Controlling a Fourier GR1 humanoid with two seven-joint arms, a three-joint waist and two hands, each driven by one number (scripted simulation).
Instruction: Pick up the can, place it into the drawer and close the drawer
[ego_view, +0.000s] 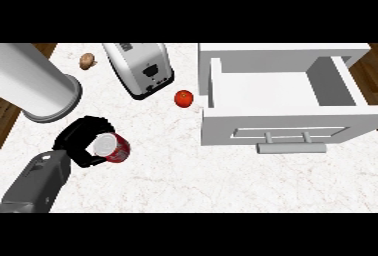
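Observation:
A red can (113, 148) with a pale lid stands upright on the white marble counter at the lower left. My left hand (80, 137) is curled round it from the left, and its black fingers hide part of the can's side. The grey forearm comes in from the lower left corner. The white drawer (277, 120) stands pulled out at the right, its inside bare, with a grey bar handle (291, 148) on its front. The can is well to the left of the drawer's front. My right hand does not show.
A silver toaster (140, 70) stands at the back centre. A small red fruit (184, 98) lies between it and the drawer. A brown item (88, 61) sits at the back left. A large white cylinder (37, 82) with a grey rim fills the upper left.

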